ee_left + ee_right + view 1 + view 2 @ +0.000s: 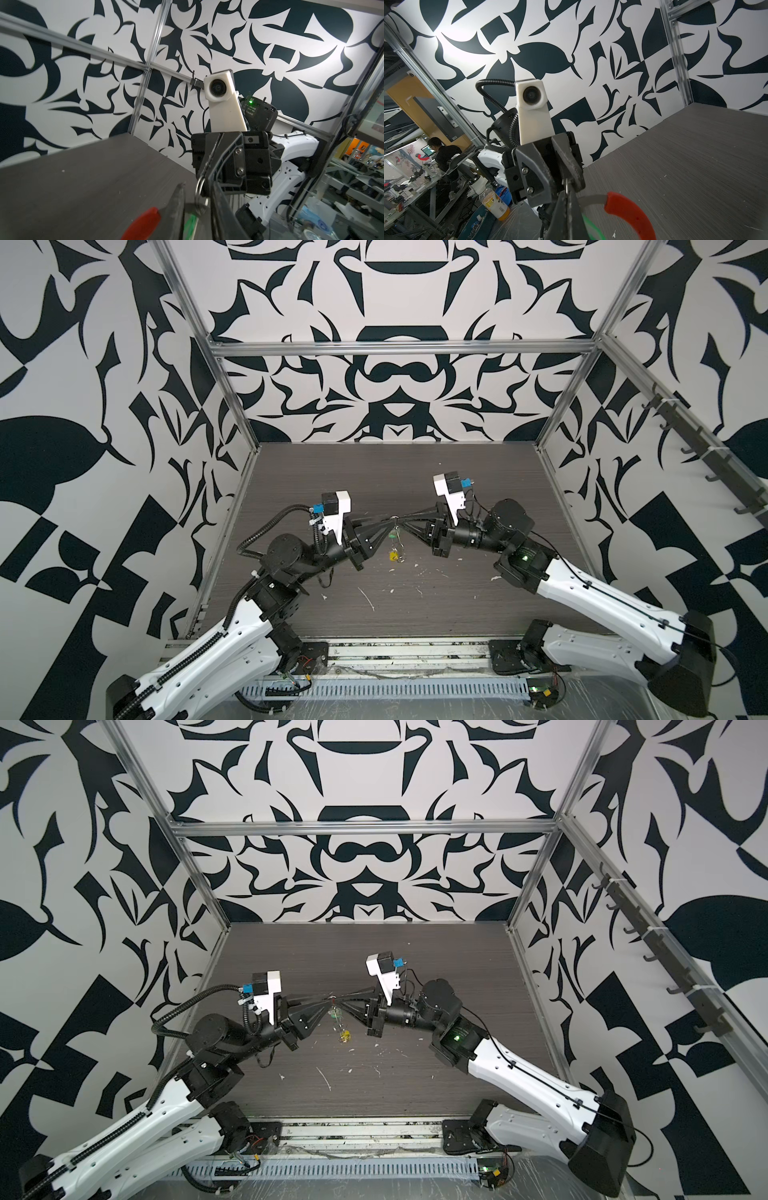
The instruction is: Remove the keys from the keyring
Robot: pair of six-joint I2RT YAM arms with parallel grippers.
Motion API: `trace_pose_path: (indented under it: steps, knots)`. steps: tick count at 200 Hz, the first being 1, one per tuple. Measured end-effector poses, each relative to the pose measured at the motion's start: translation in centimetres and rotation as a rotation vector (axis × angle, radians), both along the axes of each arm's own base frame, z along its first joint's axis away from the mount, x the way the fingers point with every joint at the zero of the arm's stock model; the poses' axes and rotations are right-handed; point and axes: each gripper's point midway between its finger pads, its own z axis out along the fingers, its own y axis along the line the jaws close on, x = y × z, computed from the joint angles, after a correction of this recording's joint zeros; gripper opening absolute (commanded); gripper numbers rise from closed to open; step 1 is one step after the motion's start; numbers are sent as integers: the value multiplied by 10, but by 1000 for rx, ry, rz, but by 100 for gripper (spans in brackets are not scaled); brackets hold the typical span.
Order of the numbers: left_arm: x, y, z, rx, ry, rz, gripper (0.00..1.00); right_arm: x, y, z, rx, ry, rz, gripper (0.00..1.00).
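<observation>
While both arms meet above the middle of the tabletop [374,472], my right tool [404,521] is clenched on the keyring [591,200]. My left tool [390,523] stands slightly released beside it. The green key [391,536], yellow key [392,557] and red key [629,212] hang from the keyring.

The table [374,472] lies flat under everything you see. Your left gripper [393,520] comes in from the left side. Your right gripper [402,519] comes in from the right side. The two meet tip to tip, up above the middle of the table. The keyring [197,192] sits right between the two tips. The keys [395,549] hang down under the keyring, between the two arms.
</observation>
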Motion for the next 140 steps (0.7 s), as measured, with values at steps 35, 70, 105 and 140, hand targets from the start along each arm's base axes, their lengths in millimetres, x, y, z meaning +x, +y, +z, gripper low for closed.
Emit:
trace_pose_path:
  steps: [35,70,105,140]
  knots:
    - [-6,17,9,-14,-31,52,41,0,-2,-1,-7,4,-9,0]
    - [-8,14,7,12,-24,34,39,-1,-4,2,-1,-4,-17,0]
    - [-1,-4,-6,77,29,-15,36,-1,-4,2,-1,-4,-17,0]
    - [1,-12,-16,105,55,-44,31,-1,-4,1,-6,1,-17,0]
